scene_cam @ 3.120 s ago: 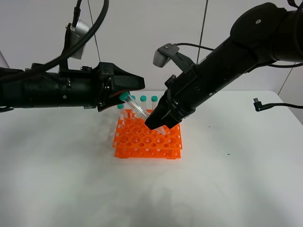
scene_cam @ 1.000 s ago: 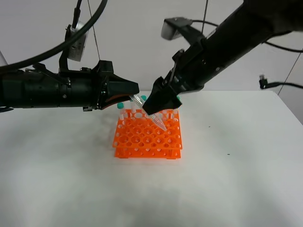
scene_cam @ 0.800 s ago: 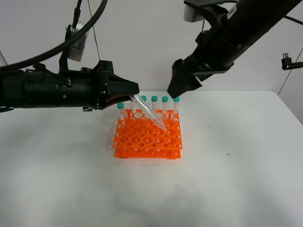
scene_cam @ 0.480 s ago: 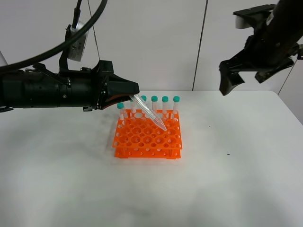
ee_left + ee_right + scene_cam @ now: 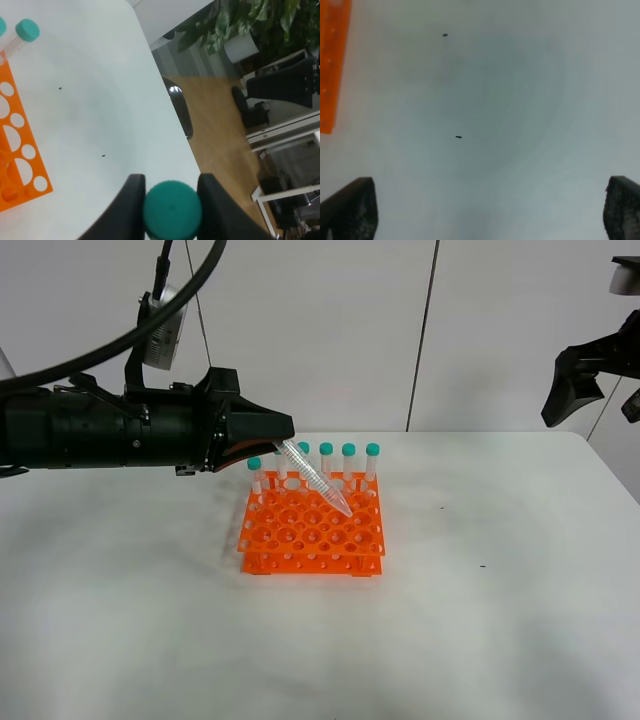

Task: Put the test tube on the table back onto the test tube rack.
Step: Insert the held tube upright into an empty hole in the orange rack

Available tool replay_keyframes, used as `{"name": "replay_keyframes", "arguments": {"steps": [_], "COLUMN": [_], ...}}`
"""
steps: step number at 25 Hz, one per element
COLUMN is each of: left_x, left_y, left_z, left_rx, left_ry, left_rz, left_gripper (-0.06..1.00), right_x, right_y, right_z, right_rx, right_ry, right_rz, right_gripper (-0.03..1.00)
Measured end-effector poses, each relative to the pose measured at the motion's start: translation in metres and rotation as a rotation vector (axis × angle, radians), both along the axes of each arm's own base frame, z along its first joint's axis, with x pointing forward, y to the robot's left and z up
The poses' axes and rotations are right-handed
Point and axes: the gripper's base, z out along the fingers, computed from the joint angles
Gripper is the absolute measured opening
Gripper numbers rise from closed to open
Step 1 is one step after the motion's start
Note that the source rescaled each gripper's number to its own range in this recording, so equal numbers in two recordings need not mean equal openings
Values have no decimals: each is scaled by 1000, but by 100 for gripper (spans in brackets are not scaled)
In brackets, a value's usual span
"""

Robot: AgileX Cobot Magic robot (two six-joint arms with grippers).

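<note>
My left gripper (image 5: 280, 436) is shut on the teal cap of the test tube (image 5: 318, 480). The tube slants down with its pointed tip over the orange test tube rack (image 5: 312, 530) on the white table (image 5: 480, 620). In the left wrist view the teal cap (image 5: 172, 210) sits between the two black fingers (image 5: 129, 202), with the rack's edge (image 5: 20, 145) beyond. Several capped tubes (image 5: 348, 462) stand in the rack's back row. My right gripper (image 5: 590, 385) is open and empty, high at the far right; its wrist view shows the spread fingertips (image 5: 351, 206) over bare table.
A strip of the rack (image 5: 332, 60) shows in the right wrist view. Past the table's right edge is a wooden floor with a chair base (image 5: 255, 107) and potted plants (image 5: 240, 30). A white wall stands behind the table.
My right arm has let go of the tube and swung up and far to the right, away from the rack. The left gripper still holds the tube by its cap, unmoved.
</note>
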Motion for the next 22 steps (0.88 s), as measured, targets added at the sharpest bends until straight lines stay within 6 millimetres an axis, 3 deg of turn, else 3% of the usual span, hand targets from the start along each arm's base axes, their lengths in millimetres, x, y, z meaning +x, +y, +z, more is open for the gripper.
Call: {"name": "replay_keyframes", "arguments": {"steps": [4,8,12,15,18,22], "left_x": [0,0,0,-1,-1,-2], "left_y": [0,0,0,-1,-1,-2], "left_z": [0,0,0,0,1,1], "left_rx": [0,-2,-3,-7,-14,-18], "left_ry": [0,1,1,2,3,3], "left_rz": [0,-1,-3,-10,-18,-24], "left_gripper": [0,0,0,0,0,0], "right_x": [-10,-42,-96,-142,-188,-233], "right_y": [2,8,10,11,13,13], "right_z": [-1,-3,-8,-23,-49,-76], "right_rx": [10,10,10,8,8,11], "right_ry": [8,21,19,25,21,-150], "right_rz": [5,20,17,17,12,-25], "right_gripper": [100,100,100,100,100,100]}}
